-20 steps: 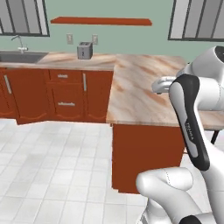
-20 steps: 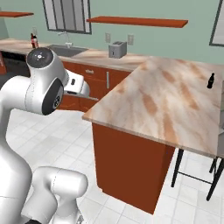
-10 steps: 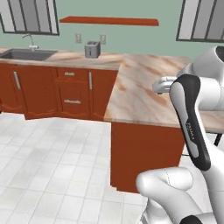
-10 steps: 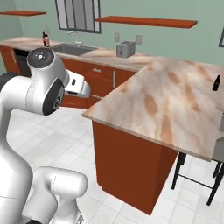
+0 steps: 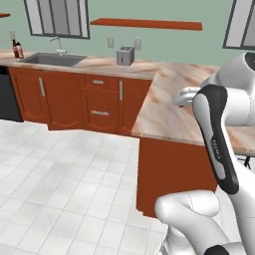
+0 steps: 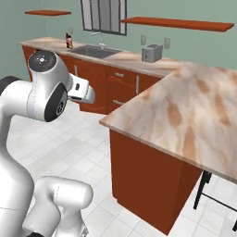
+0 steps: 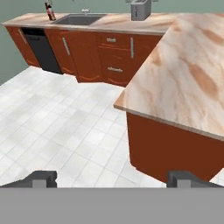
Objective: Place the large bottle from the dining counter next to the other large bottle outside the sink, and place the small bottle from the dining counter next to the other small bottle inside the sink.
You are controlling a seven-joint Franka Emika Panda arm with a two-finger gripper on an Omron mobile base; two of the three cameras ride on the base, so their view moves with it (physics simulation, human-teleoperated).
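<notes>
The gripper [image 7: 112, 181], fingers spread wide and empty, hangs over the floor, well apart from the other large bottle [image 7: 48, 12] at the bench's far-left corner beside the sink [image 7: 81, 19].

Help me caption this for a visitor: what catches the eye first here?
The wide marbled dining counter on its red-orange base juts toward the camera on the right. Behind it, the wooden cabinets carry the steel sink with a dark red-labelled bottle to its left and a grey toaster to its right.
</notes>
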